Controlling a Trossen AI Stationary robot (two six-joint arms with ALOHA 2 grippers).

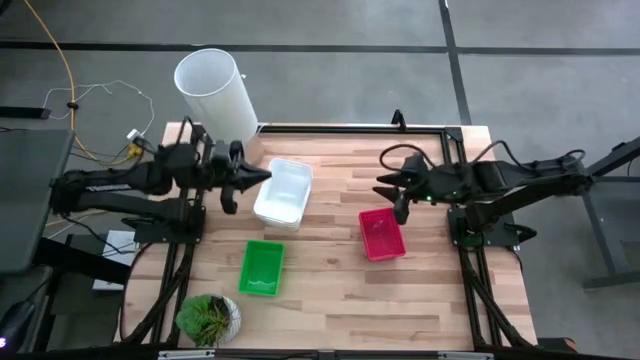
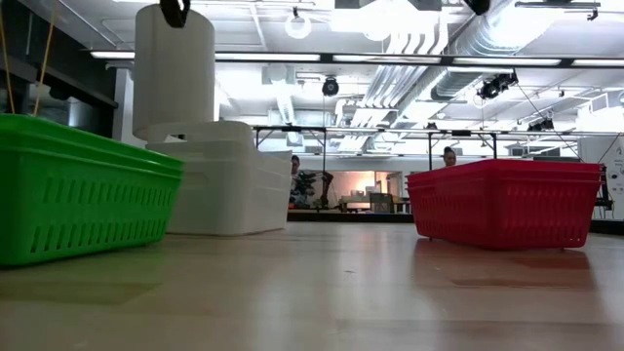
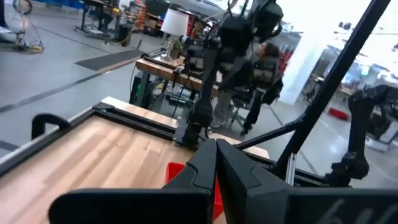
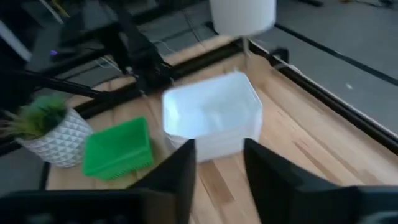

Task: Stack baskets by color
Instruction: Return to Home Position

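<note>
A stack of white baskets (image 1: 283,192) rests on the wooden table, a little toward its far edge. A green basket (image 1: 262,267) sits nearer the front left, and a red basket (image 1: 381,233) right of centre. My left gripper (image 1: 266,175) is shut with nothing in it. It is held level above the table at the white stack's left edge. In the left wrist view its fingers (image 3: 216,163) meet, with the red basket (image 3: 176,172) behind them. My right gripper (image 1: 383,186) hangs open above the table, beyond the red basket's far end. It points toward the white stack (image 4: 211,118).
A tall white cylinder lamp (image 1: 215,90) stands at the far left corner. A small potted plant (image 1: 208,318) sits at the near left corner. A black frame (image 1: 350,128) runs along the far edge. Bare wood lies at the front centre and right. People show in the room behind.
</note>
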